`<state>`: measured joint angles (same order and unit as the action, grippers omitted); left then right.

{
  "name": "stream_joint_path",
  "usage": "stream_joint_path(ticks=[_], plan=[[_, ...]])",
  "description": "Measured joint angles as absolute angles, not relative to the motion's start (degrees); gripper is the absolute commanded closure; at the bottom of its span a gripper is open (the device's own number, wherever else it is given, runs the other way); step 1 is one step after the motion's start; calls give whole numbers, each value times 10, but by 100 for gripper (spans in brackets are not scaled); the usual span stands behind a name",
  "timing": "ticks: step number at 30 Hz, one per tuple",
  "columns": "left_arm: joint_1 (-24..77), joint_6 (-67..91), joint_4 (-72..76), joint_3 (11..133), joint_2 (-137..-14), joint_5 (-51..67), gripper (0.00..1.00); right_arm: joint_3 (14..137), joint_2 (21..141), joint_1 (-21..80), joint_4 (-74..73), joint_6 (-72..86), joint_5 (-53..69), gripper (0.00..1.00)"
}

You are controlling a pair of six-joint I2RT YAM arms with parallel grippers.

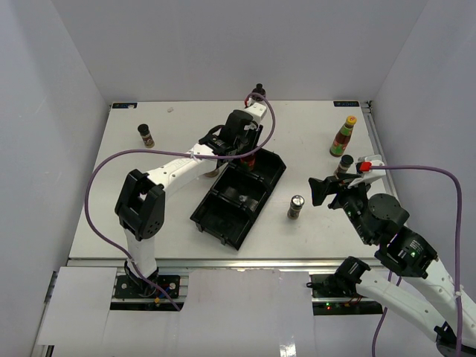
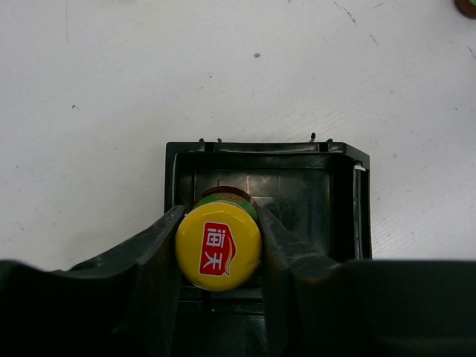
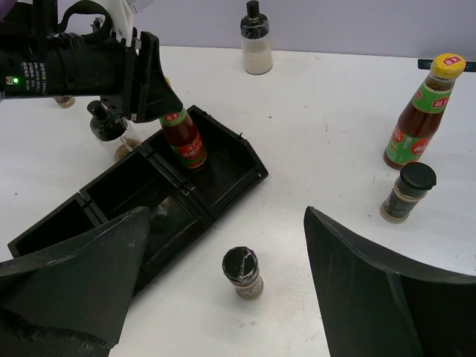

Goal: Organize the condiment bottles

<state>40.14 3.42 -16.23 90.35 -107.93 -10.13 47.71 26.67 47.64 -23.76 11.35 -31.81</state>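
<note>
My left gripper (image 1: 250,152) is shut on the yellow cap (image 2: 218,246) of a red-sauce bottle (image 3: 183,139). The bottle stands in the far compartment of the black divided tray (image 1: 277,173), base at its floor. My right gripper (image 1: 325,190) is open and empty, with a silver-lidded brown jar (image 3: 243,272) on the table below its jaws (image 1: 296,207). A second red-sauce bottle (image 1: 343,136) and a black-lidded jar (image 1: 343,165) stand at the right. A cream bottle with a black top (image 1: 258,92) stands at the back.
A brown jar (image 1: 146,135) stands far left. Another jar (image 3: 111,130) stands against the tray's left side, partly hidden by the left arm. Only a reflection shows in the tray's middle compartment (image 3: 167,216). White walls close in the table.
</note>
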Motion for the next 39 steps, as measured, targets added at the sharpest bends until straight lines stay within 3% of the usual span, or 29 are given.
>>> stream_joint_path(ticks=[5, 15, 26, 31, 39], plan=[[401, 34, -138, 903, -1079, -104, 23, 472, 265, 476, -236, 114, -319, 10], [402, 42, -142, 904, -1070, -108, 13, 479, 283, 476, -242, 117, -330, 10], [402, 64, -255, 1003, -986, -101, 8, 664, 533, 454, -280, 128, -359, 10], [402, 102, -314, 986, -901, -105, 8, 739, 625, 317, -289, 127, -311, 10], [402, 182, -356, 747, -685, -79, 8, 761, 723, 95, -266, 135, -225, 7]])
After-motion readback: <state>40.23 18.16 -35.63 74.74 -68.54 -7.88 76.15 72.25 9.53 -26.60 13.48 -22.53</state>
